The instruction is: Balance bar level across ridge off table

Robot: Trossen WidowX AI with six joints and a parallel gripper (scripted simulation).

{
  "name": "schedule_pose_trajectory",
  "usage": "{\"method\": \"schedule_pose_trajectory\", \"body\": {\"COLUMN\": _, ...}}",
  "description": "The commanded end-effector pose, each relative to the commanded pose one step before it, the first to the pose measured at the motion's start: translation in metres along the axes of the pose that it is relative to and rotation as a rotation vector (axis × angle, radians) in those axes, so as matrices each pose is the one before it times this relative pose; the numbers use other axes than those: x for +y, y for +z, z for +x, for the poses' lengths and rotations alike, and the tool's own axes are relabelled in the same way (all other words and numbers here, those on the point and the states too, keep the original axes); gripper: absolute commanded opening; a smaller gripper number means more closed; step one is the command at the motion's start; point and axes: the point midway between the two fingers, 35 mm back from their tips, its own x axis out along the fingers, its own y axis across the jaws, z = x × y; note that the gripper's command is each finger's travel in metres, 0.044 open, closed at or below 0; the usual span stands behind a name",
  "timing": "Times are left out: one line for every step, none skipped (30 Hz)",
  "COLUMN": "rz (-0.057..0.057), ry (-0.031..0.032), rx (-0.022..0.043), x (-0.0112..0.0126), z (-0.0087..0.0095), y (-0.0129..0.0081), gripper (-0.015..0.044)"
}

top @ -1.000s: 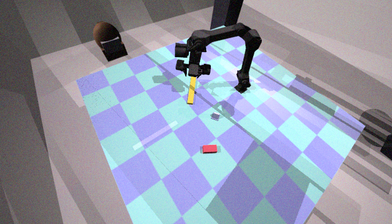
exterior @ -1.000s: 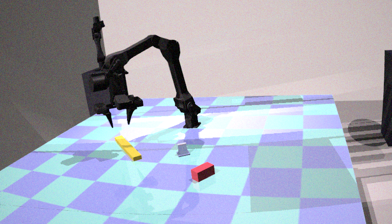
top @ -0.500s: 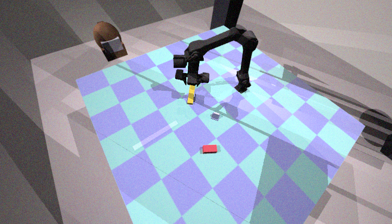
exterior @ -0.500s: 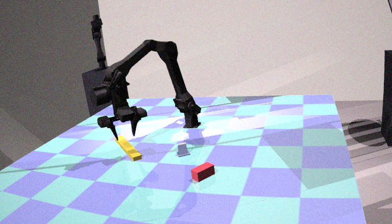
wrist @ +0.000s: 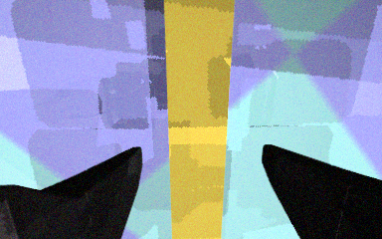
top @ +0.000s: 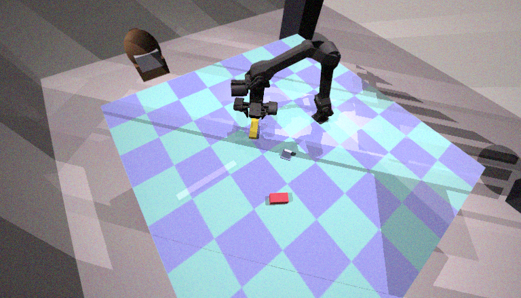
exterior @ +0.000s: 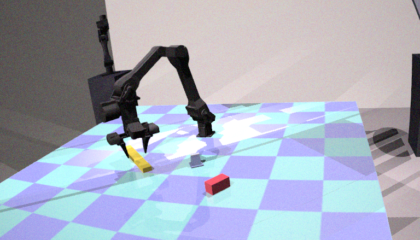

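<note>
The yellow bar (top: pixel 254 128) (exterior: pixel 140 161) (wrist: pixel 199 100) lies flat on the checkered table. My gripper (exterior: pixel 136 155) (wrist: pixel 202 153) is open, with its fingers low on either side of the bar and a gap showing to each side in the wrist view. In the top view the fingertips are hidden behind the gripper body. The small grey ridge (top: pixel 285 154) (exterior: pixel 196 159) stands on the table, apart from the bar, toward the red block's side. Nothing rests on it.
A red block (top: pixel 278 197) (exterior: pixel 217 184) lies on the table beyond the ridge from the arm. A pale strip (top: pixel 206 180) shows on the table in the top view. A brown rounded object (top: pixel 141 45) stands off the checkered area.
</note>
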Motion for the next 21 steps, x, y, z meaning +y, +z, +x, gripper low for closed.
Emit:
{"method": "schedule_pose_trajectory", "body": {"rz": 0.0033, "ry": 0.00603, "rx": -0.00277, "x": 0.00138, "z": 0.00866, "y": 0.00043, "gripper": 0.0315}}
{"method": "schedule_pose_trajectory", "body": {"rz": 0.0, "ry": 0.00001, "rx": 0.0, "x": 0.00001, "z": 0.00165, "y": 0.0, "gripper": 0.0315}}
{"method": "schedule_pose_trajectory", "body": {"rz": 0.0, "ry": 0.00001, "rx": 0.0, "x": 0.00002, "z": 0.00164, "y": 0.0, "gripper": 0.0315}}
{"method": "schedule_pose_trajectory", "body": {"rz": 0.0, "ry": 0.00001, "rx": 0.0, "x": 0.00003, "z": 0.00164, "y": -0.00001, "gripper": 0.0315}}
{"method": "schedule_pose_trajectory", "body": {"rz": 0.0, "ry": 0.00001, "rx": 0.0, "x": 0.00004, "z": 0.00164, "y": -0.00001, "gripper": 0.0315}}
{"method": "schedule_pose_trajectory", "body": {"rz": 0.0, "ry": 0.00001, "rx": 0.0, "x": 0.00005, "z": 0.00164, "y": -0.00001, "gripper": 0.0315}}
{"method": "schedule_pose_trajectory", "body": {"rz": 0.0, "ry": 0.00001, "rx": 0.0, "x": 0.00006, "z": 0.00164, "y": -0.00001, "gripper": 0.0315}}
{"method": "schedule_pose_trajectory", "body": {"rz": 0.0, "ry": 0.00001, "rx": 0.0, "x": 0.00006, "z": 0.00133, "y": -0.00001, "gripper": 0.0315}}
{"method": "schedule_pose_trajectory", "body": {"rz": 0.0, "ry": 0.00001, "rx": 0.0, "x": 0.00004, "z": 0.0008, "y": -0.00001, "gripper": 0.0315}}
{"method": "schedule_pose_trajectory", "body": {"rz": 0.0, "ry": 0.0, "rx": 0.0, "x": 0.00001, "z": 0.00027, "y": 0.0, "gripper": 0.0315}}
{"method": "schedule_pose_trajectory", "body": {"rz": 0.0, "ry": 0.0, "rx": 0.0, "x": 0.0, "z": 0.0, "y": 0.0, "gripper": 0.0315}}
{"method": "schedule_pose_trajectory", "body": {"rz": 0.0, "ry": 0.0, "rx": 0.0, "x": 0.0, "z": 0.0, "y": 0.0, "gripper": 0.0315}}
{"method": "schedule_pose_trajectory", "body": {"rz": 0.0, "ry": 0.0, "rx": 0.0, "x": 0.0, "z": 0.0, "y": 0.0, "gripper": 0.0315}}
{"method": "schedule_pose_trajectory", "body": {"rz": 0.0, "ry": 0.0, "rx": 0.0, "x": 0.0, "z": 0.0, "y": 0.0, "gripper": 0.0315}}
{"method": "schedule_pose_trajectory", "body": {"rz": 0.0, "ry": 0.0, "rx": 0.0, "x": 0.0, "z": 0.0, "y": 0.0, "gripper": 0.0315}}
{"method": "schedule_pose_trajectory", "body": {"rz": 0.0, "ry": 0.0, "rx": 0.0, "x": 0.0, "z": 0.0, "y": 0.0, "gripper": 0.0315}}
{"method": "schedule_pose_trajectory", "body": {"rz": 0.0, "ry": 0.0, "rx": 0.0, "x": 0.0, "z": 0.0, "y": 0.0, "gripper": 0.0315}}
{"method": "schedule_pose_trajectory", "body": {"rz": 0.0, "ry": 0.0, "rx": 0.0, "x": 0.0, "z": 0.0, "y": 0.0, "gripper": 0.0315}}
{"method": "schedule_pose_trajectory", "body": {"rz": 0.0, "ry": 0.0, "rx": 0.0, "x": 0.0, "z": 0.0, "y": 0.0, "gripper": 0.0315}}
{"method": "schedule_pose_trajectory", "body": {"rz": 0.0, "ry": 0.0, "rx": 0.0, "x": 0.0, "z": 0.0, "y": 0.0, "gripper": 0.0315}}
{"method": "schedule_pose_trajectory", "body": {"rz": 0.0, "ry": 0.0, "rx": 0.0, "x": 0.0, "z": 0.0, "y": 0.0, "gripper": 0.0315}}
